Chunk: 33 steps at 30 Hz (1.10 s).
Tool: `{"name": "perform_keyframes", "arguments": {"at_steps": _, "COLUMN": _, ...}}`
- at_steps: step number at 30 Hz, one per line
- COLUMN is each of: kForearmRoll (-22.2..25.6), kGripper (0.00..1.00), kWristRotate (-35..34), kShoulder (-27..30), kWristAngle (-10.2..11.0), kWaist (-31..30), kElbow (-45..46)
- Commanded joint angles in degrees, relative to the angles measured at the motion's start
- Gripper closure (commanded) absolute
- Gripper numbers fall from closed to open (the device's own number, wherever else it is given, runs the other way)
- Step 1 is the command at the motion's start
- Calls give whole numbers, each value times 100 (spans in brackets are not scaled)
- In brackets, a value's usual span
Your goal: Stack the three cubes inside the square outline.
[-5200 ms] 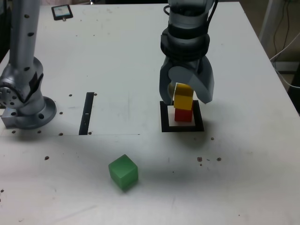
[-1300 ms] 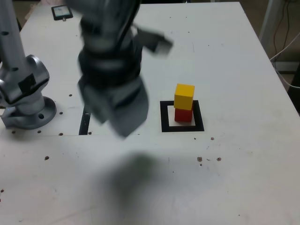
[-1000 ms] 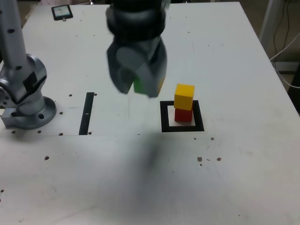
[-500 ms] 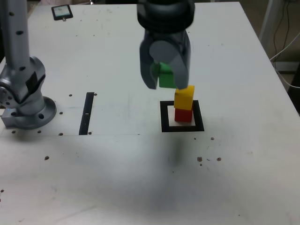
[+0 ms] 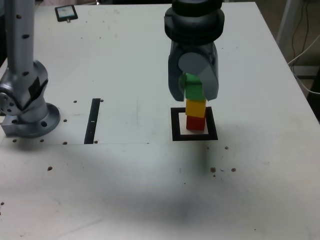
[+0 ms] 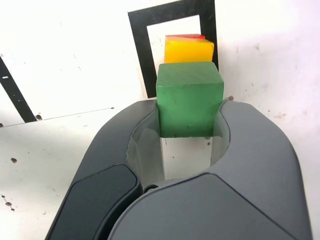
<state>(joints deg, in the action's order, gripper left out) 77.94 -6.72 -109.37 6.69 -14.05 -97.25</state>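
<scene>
Gripper [image 5: 193, 90] pinching green cube [image 5: 194, 90]; white table [image 5: 150, 190], dark specks, cables beyond.

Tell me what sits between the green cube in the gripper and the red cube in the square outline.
The yellow cube: in the exterior view it sits on the red cube, directly under the green cube held by the gripper. The wrist view shows the same order.

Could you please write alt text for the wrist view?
The pincer grips the green cube just over the yellow cube, which sits on the red cube inside the square outline on the white table.
</scene>
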Motion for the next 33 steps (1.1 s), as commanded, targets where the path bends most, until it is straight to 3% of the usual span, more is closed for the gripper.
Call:
{"name": "perform_keyframes", "arguments": {"at_steps": 1, "kForearmRoll": 4, "kGripper": 90, "kWristRotate": 12, "kShoulder": -15, "kWristAngle": 14, "kWaist": 37, "kElbow": 40}}
{"name": "perform_keyframes", "arguments": {"at_steps": 13, "kForearmRoll": -62, "kGripper": 84, "kWristRotate": 4, "kShoulder": -54, "kWristAngle": 26, "kWaist": 103, "kElbow": 135}}
{"name": "perform_keyframes", "arguments": {"at_steps": 16, "kForearmRoll": -101, "kGripper": 76, "kWristRotate": 4, "kShoulder": -67, "kWristAngle": 25, "kWaist": 105, "kElbow": 157}}
{"name": "perform_keyframes", "arguments": {"at_steps": 22, "kForearmRoll": -117, "kGripper": 48, "kWristRotate": 7, "kShoulder": -142, "kWristAngle": 10, "kWaist": 105, "kElbow": 158}}
{"name": "perform_keyframes", "arguments": {"at_steps": 30, "kForearmRoll": -197, "kGripper": 33, "kWristRotate": 22, "kShoulder": -199, "kWristAngle": 20, "kWaist": 120, "kElbow": 173}}
{"name": "perform_keyframes", "arguments": {"at_steps": 33, "kForearmRoll": -212, "kGripper": 20, "kWristRotate": 22, "kShoulder": -188, "kWristAngle": 21, "kWaist": 130, "kElbow": 180}}
